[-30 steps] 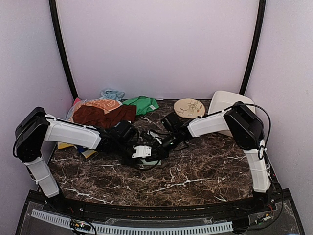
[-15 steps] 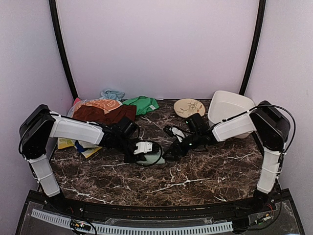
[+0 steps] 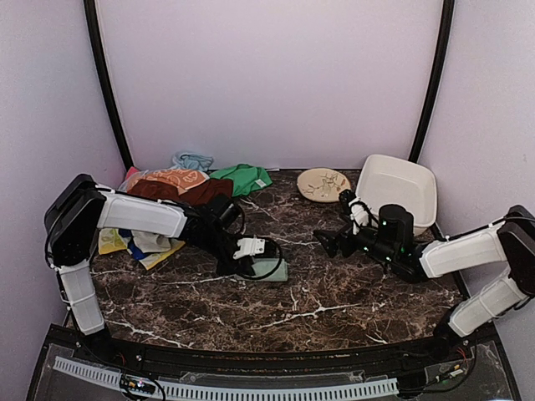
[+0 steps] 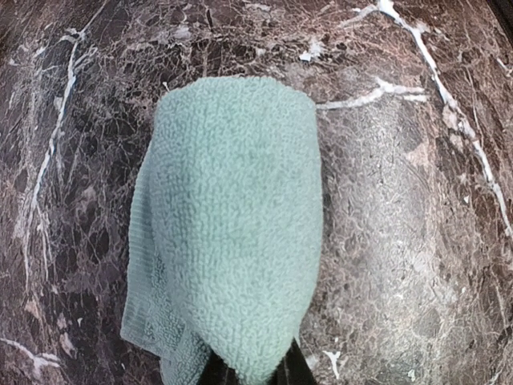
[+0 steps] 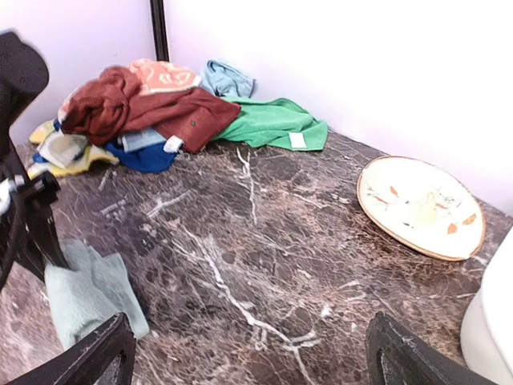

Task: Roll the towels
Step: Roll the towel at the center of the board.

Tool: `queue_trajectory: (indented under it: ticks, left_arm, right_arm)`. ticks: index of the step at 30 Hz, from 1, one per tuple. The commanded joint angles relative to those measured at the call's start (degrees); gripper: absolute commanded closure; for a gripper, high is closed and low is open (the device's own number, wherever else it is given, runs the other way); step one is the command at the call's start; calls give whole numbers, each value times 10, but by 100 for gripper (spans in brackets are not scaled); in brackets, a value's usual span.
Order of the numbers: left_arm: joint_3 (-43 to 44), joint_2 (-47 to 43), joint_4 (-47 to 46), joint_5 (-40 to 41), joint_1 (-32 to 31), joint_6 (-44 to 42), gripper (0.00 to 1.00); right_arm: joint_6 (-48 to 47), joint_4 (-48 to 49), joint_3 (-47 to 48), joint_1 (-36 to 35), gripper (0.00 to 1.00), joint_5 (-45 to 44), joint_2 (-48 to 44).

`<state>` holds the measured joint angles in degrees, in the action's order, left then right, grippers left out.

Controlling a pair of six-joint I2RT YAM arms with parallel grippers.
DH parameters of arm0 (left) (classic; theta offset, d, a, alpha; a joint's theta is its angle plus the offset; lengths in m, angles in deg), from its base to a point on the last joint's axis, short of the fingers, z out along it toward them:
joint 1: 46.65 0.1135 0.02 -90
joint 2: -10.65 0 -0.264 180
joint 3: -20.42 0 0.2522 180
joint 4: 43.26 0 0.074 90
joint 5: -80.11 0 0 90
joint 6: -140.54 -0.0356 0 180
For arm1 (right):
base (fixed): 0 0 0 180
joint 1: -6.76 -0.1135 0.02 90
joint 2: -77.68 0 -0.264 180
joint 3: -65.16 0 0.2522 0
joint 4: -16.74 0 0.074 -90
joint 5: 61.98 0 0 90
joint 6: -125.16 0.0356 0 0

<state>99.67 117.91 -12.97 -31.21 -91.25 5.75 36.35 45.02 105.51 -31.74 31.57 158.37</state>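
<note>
Left hand (image 3: 253, 256) at mint towel (image 3: 273, 270)

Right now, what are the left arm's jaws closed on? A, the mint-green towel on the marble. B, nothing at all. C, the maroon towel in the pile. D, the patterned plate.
A: in the left wrist view the mint-green towel narrows into the left arm's jaws, which pinch its near end, while the maroon towel lies untouched in the far pile.
</note>
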Motion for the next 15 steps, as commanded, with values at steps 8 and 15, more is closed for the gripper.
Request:
queue_trajectory:
  ticks: [8,15]
  left_arm:
    - [41,99,202,-66,23,9,100]
    - [67,127,223,-69,24,9,100]
  right_arm:
    - [-349,-117,-34,-232,4,-158,-70]
    - [-465,-85,39,-327,19,-216,70]
